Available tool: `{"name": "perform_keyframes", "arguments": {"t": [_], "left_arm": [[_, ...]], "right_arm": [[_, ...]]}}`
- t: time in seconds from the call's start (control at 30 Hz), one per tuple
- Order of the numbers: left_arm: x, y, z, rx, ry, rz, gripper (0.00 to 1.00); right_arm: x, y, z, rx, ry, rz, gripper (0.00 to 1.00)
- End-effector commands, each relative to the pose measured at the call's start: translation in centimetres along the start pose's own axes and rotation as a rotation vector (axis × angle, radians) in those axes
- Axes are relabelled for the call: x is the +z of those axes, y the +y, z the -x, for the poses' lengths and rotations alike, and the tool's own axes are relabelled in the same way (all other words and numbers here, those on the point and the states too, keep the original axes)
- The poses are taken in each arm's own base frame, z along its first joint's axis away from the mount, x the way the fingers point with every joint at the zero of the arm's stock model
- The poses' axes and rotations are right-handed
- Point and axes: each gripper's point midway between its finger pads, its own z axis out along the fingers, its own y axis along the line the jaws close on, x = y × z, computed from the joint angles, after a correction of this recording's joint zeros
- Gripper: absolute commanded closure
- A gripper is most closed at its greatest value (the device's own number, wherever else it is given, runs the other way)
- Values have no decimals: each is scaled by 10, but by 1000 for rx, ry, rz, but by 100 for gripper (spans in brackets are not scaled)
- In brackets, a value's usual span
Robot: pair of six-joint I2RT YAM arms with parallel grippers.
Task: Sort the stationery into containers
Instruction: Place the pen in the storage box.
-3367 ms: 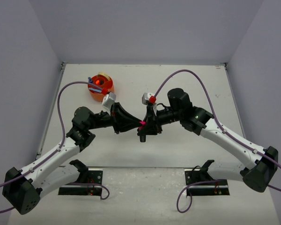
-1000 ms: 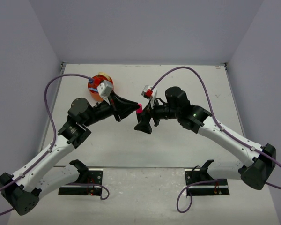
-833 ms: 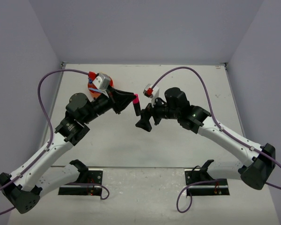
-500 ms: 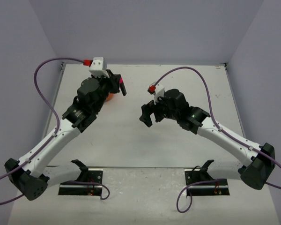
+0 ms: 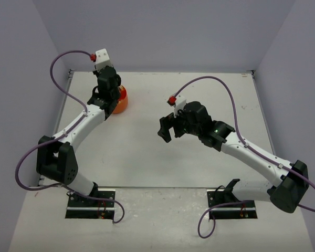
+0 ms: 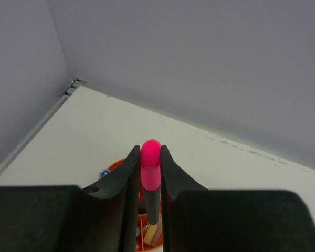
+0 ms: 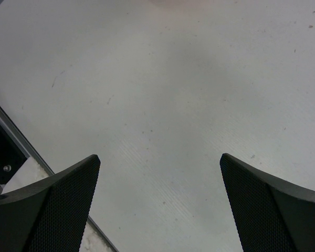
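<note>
A black highlighter with a pink end [image 6: 150,170] stands upright between my left gripper's fingers, pink end up. My left gripper [image 6: 148,150] is shut on it, right above the round orange tub [image 6: 114,168]. Through the gap I see a tan piece [image 6: 151,234] and a blue-capped item [image 6: 103,172] inside the tub. From above, the left gripper [image 5: 109,93] hangs over the tub [image 5: 121,101] at the back left and hides most of it. My right gripper [image 5: 165,129] hovers mid-table, open, and in its wrist view the right gripper [image 7: 160,157] has only bare tabletop between its fingers.
The white table is walled in by grey panels at the back and both sides. A metal strip [image 7: 21,142] runs along the table's edge in the right wrist view. Purple cables loop above both arms.
My left arm has swung the highlighter from the middle of the table back and left to above the orange tub. The right gripper has opened, drawing back slightly.
</note>
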Motion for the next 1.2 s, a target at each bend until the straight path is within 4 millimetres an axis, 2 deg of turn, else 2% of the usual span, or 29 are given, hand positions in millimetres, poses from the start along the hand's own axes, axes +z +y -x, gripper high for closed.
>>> {"name": "perform_keyframes", "arguments": {"t": [0.0, 0.17, 0.27, 0.4, 0.63, 0.97, 1.0, 1.03, 1.07, 1.17], "left_arm": [[15, 15, 42, -63, -173, 69, 100], [31, 21, 25, -34, -182, 113, 100], [50, 18, 1, 3, -162, 116, 100], [62, 13, -12, 9, -145, 103, 100], [61, 14, -27, -9, -125, 94, 100], [50, 28, -61, -18, -82, 111, 100], [50, 28, -62, -22, -80, 109, 97], [48, 28, -61, -32, -82, 103, 86], [47, 27, -57, -45, -89, 93, 72], [42, 24, -49, -62, -99, 69, 66]], "right_arm": [[0, 6, 9, 8, -37, 33, 1], [0, 8, 9, 9, -32, 45, 1], [1, 10, 8, 8, -29, 55, 1], [4, 12, 6, 6, -17, 65, 1], [9, 13, 2, 2, 3, 80, 1], [12, 17, 1, -1, 14, 103, 1], [12, 18, 1, -1, 15, 106, 1], [12, 18, 0, -3, 17, 110, 1], [12, 19, -2, -5, 21, 117, 1], [12, 20, -1, -6, 18, 125, 1]]}}
